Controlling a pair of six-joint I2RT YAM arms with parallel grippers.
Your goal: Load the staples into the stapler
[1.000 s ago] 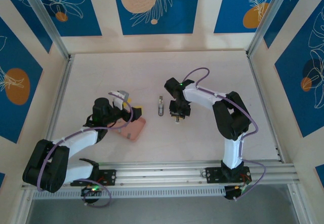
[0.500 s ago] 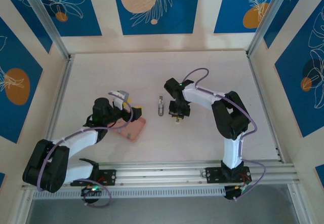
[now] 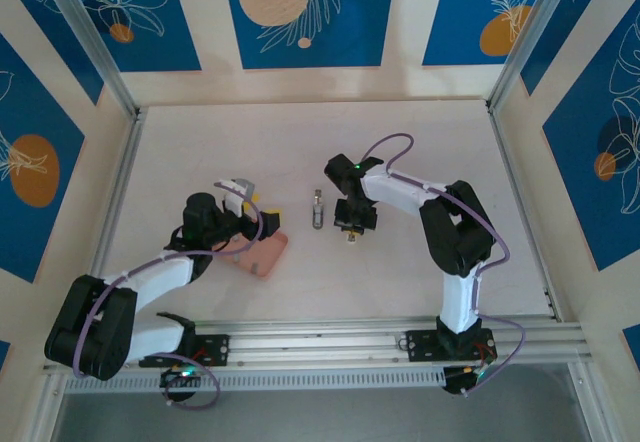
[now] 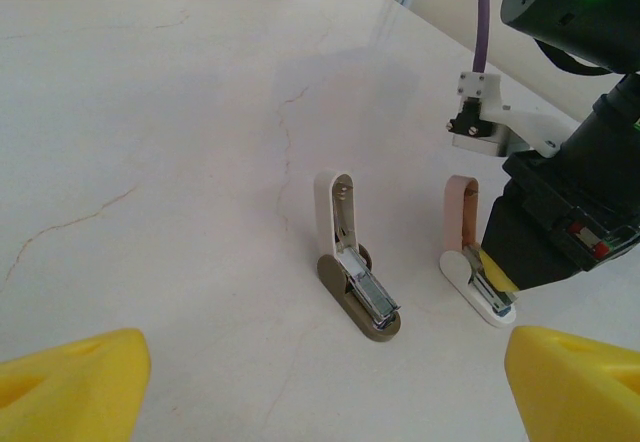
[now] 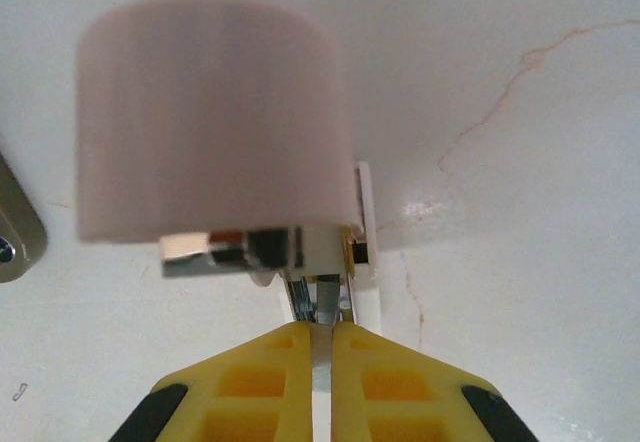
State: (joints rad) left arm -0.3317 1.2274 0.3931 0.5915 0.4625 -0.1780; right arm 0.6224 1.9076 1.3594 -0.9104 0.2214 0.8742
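— Spotted any change?
— Next to none. Same pose as a second back for the right claw (image 3: 350, 232), just right of the stapler (image 3: 317, 209); no shift worth naming.
— Holding what?
— Pinched down to a slit on the pink stapler (image 4: 461, 217), low at its white base. Possibly on the metal rail there instead; too blurred up close to say.
— And the left claw (image 4: 325, 392)?
— Spread wide, gripping nothing. Parked left of the stapler, by the tray (image 3: 268, 257), and not shifted either.
— Where to find the stapler itself?
— Standing hinged open on the tabletop (image 4: 150, 162), untouched, just left of the pink one.
— Meaning for the task?
— Under way, by my reckoning. No loading begun on the stapler. Yet to do: fetch the staples, carry across to the stapler, slide into its open rail.
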